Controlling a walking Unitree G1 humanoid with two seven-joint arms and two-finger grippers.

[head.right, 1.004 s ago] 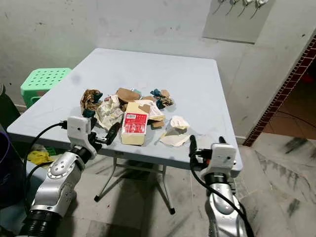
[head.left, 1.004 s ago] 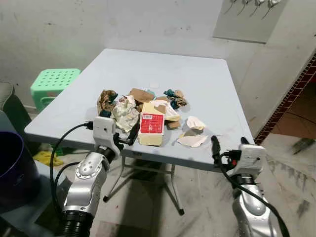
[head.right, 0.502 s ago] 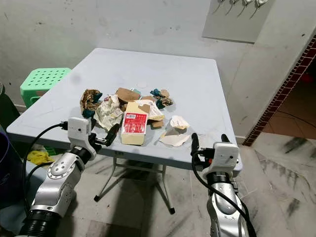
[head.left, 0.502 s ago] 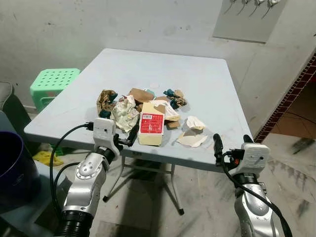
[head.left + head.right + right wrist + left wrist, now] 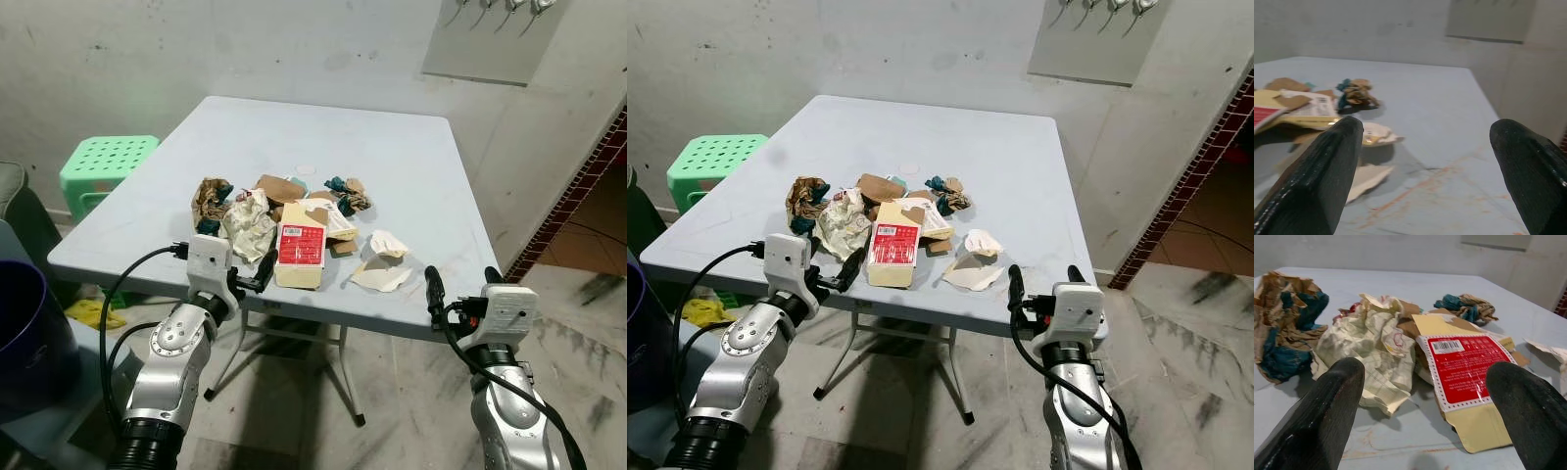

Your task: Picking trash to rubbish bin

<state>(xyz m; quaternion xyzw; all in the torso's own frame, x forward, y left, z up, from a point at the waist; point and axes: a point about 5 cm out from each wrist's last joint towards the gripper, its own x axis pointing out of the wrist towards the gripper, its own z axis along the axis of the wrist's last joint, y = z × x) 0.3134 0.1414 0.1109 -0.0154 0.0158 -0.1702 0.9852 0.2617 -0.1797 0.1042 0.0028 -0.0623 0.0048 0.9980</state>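
A pile of trash lies on the pale blue table (image 5: 392, 147). It holds a cream carton with a red label (image 5: 302, 250), a crumpled white paper (image 5: 250, 225), a brown-and-teal wad (image 5: 210, 199), a smaller wad (image 5: 348, 194), brown card pieces (image 5: 282, 186) and torn white paper (image 5: 384, 262). My left gripper (image 5: 253, 277) is open at the table's front edge, aimed at the white paper (image 5: 1376, 347) and the carton (image 5: 1459, 367). My right gripper (image 5: 458, 284) is open by the front right corner, near the torn paper (image 5: 1369, 134). Neither gripper holds anything.
A dark blue bin (image 5: 29, 333) stands on a low grey-blue surface at my far left. A green plastic stool (image 5: 106, 162) sits beside the table's left side. White walls close in behind and to the right of the table, with a tiled floor below.
My right gripper has drifted slightly up. The left gripper has barely moved.
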